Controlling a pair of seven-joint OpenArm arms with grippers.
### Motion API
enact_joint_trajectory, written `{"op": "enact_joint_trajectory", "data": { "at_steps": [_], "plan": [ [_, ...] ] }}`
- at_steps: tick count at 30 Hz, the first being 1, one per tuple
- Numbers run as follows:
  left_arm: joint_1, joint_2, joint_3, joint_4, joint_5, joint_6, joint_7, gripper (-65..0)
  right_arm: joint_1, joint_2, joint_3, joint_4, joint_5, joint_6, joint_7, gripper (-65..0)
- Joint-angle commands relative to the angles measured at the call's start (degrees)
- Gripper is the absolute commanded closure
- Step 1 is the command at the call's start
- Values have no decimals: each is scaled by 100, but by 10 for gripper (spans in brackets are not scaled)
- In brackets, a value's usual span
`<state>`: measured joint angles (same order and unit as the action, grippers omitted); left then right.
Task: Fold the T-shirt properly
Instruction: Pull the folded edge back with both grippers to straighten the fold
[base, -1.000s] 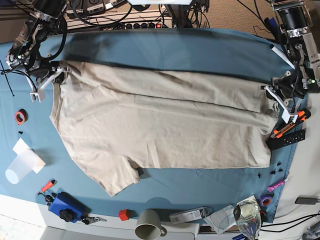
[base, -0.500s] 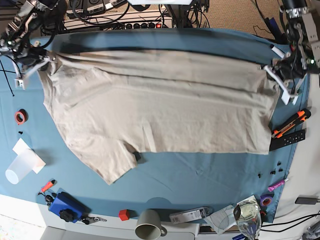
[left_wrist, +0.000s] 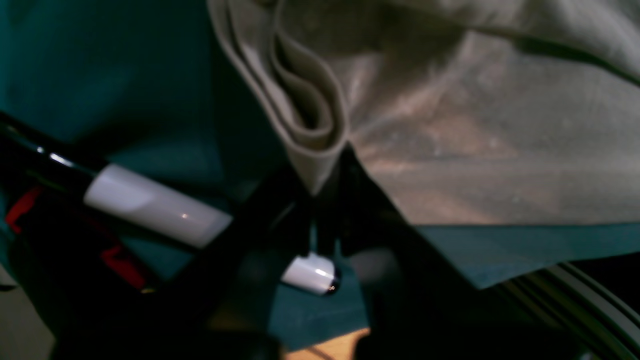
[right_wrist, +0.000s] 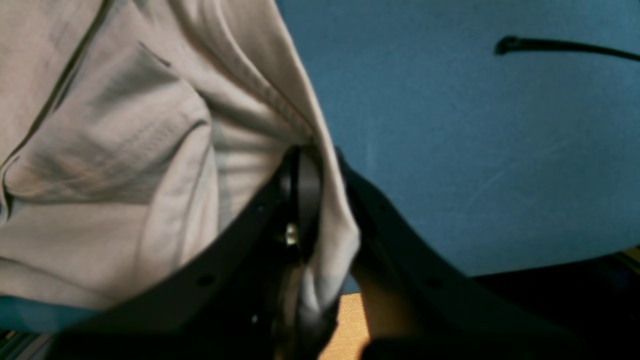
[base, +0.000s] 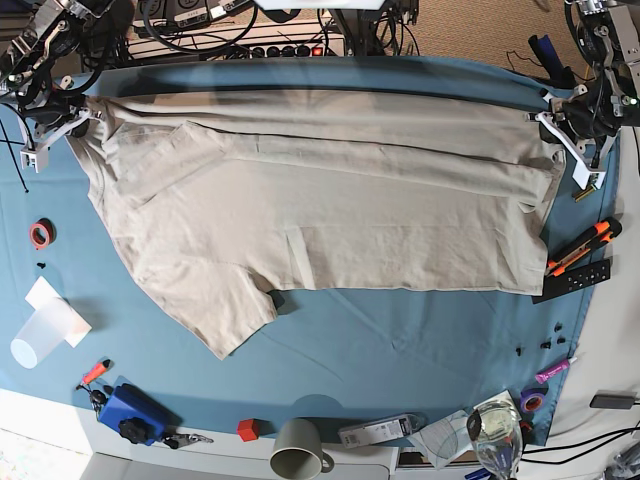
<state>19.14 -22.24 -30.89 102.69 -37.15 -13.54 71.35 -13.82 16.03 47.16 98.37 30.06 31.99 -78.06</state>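
The beige T-shirt (base: 320, 210) lies spread across the blue-teal cloth, pulled taut along its far edge between my two grippers. A sleeve (base: 225, 320) points toward the near side. My left gripper (base: 546, 117) is shut on the shirt's far right corner. In the left wrist view its dark fingers pinch a folded bunch of the T-shirt (left_wrist: 475, 125) at the gripper (left_wrist: 322, 182). My right gripper (base: 84, 116) is shut on the far left corner. The right wrist view shows this gripper (right_wrist: 320, 162) clamped on a fold of the T-shirt (right_wrist: 125, 150).
An orange utility knife (base: 578, 247) and a black strip (base: 575, 277) lie at the right edge. Red tape (base: 41, 233) and a clear cup (base: 40, 335) sit at the left. Along the near edge are a blue object (base: 130, 410), a mug (base: 298, 447) and a glass (base: 495, 430). White markers (left_wrist: 150, 205) lie under the left gripper.
Both grippers have moved toward the far edge of the table, dragging the shirt's held edge with them. The shirt has slid back and now lies flatter and more stretched.
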Motion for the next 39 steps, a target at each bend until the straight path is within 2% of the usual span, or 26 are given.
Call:
{"op": "enact_joint_trajectory", "data": {
  "at_steps": [1, 3, 5, 7, 12, 19, 24, 30, 34, 39],
  "plan": [
    [9, -127, -79, 57, 236, 31, 109, 0, 15, 177, 85, 101, -17, -28, 33, 0],
    [7, -127, -79, 57, 234, 33, 109, -119, 15, 175, 85, 103, 205, -17, -74, 0],
    [9, -127, -79, 74, 236, 35, 122, -225, -2, 177, 85, 101, 356, 101, -129, -86],
    [9, -129, -79, 129, 236, 33, 186, -268, -79, 177, 85, 103, 494, 144, -129, -140],
    [24, -129, -81, 535, 240, -7, 166, -269, -339, 229, 96, 116, 691, 140, -194, -159],
    [24, -127, -79, 1128, 264, -7, -85, -269, -363, 503, 101, 675, 780, 160, -194, -159],
    [46, -127, -79, 1132, 306, -7, -87, -269, -428, 505, 101, 813, 741, 326, -194, -159],
    [201, -127, -79, 1132, 348, -4, -90, -269, -1097, 505, 101, 813, 741, 577, -194, -163],
    [214, -127, -79, 1132, 374, -4, -92, -269, -1499, 505, 101, 813, 743, 577, -194, -268],
    [212, -127, -79, 1132, 369, -4, -190, -269, -1576, 507, 101, 813, 745, 544, 87, -277]
  ]
}}
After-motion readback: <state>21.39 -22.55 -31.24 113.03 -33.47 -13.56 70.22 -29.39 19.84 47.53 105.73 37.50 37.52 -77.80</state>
